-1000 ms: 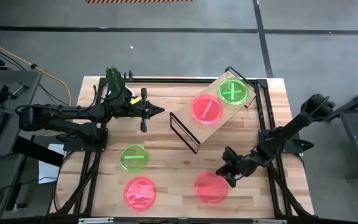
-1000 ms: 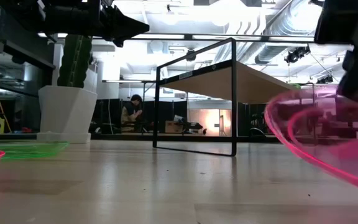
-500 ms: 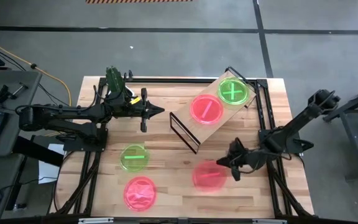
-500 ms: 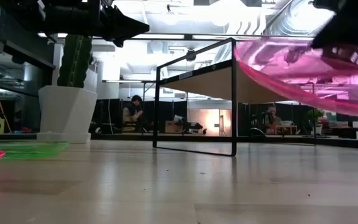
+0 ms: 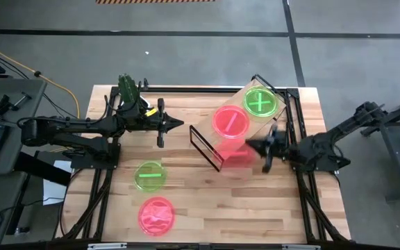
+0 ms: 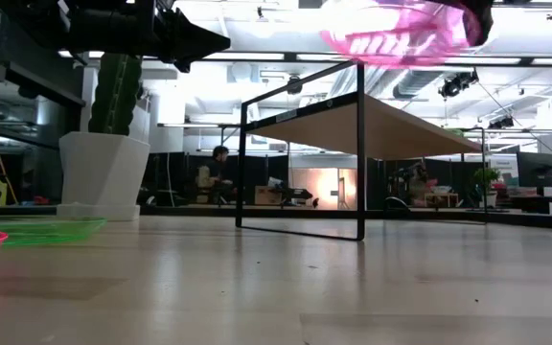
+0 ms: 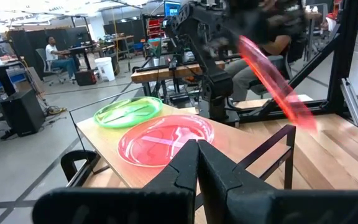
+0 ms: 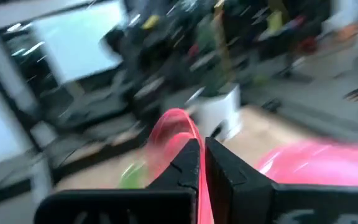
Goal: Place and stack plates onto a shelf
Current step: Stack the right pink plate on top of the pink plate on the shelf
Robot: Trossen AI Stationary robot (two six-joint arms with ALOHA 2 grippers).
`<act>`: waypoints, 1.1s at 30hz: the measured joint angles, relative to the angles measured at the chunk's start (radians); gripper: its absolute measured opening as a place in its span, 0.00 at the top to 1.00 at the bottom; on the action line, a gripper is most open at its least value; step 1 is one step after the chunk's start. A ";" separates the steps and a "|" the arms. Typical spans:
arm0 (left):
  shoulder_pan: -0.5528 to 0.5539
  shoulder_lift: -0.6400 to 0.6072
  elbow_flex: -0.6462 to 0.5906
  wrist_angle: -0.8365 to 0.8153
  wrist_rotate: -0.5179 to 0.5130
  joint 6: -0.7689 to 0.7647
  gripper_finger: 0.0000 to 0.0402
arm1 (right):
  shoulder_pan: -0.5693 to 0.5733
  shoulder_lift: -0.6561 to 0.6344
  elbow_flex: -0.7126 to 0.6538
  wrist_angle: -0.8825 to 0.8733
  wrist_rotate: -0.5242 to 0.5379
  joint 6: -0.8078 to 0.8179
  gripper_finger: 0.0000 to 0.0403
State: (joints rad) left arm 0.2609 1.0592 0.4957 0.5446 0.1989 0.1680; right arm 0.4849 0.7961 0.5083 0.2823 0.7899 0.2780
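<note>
My right gripper [image 5: 257, 146] hangs beside the near edge of the plywood shelf [image 5: 210, 139], shut on a pink plate [image 5: 238, 160] that shows above shelf height in the low view [image 6: 401, 27]. The shelf top carries a pink plate [image 5: 230, 122] and a green plate [image 5: 261, 103], both flat on their bases. On the tabletop lie a green plate [image 5: 149, 176] and a pink plate [image 5: 156, 215]. My left gripper [image 5: 180, 123] waits shut in the air, left of the shelf. My right gripper pinches the held pink plate's rim [image 8: 190, 132] between its two fingers, one on each face. The fingers come roughly level from the table's right. The plate is lifted clear and tilted steeply, seen almost edge-on in the left wrist view [image 7: 275, 81].
A white pot with a cactus [image 5: 127, 87] stands at the table's far left corner. Black frame rails [image 5: 292, 118] run along the table's sides. Bare wood [image 5: 207, 201] lies between the table plates and the right arm. People sit in the room beyond.
My right gripper has carried the pink plate up off the table's near right part and toward the far edge, up to the shelf's near side. The plate has gone from nearly flat and low to steeply tipped, above shelf height.
</note>
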 joint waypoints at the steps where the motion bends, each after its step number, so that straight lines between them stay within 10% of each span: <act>1: 0.000 0.000 0.000 0.000 0.000 0.000 1.00 | -0.025 -0.017 0.000 0.019 0.017 -0.031 1.00; 17: 0.000 0.000 0.000 -0.001 0.000 0.000 1.00 | -0.424 -0.048 0.000 0.055 -0.025 -0.039 1.00; 24: 0.000 0.000 0.000 -0.025 0.000 0.008 1.00 | -0.369 -0.075 0.001 -0.123 -0.244 -0.017 1.00; 33: 0.000 0.000 0.000 -0.024 0.000 0.008 1.00 | -0.118 -0.055 0.001 -0.507 -0.342 0.447 1.00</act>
State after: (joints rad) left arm 0.2608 1.0592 0.4957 0.5205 0.1989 0.1764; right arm 0.3669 0.7409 0.5091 -0.2246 0.4477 0.7251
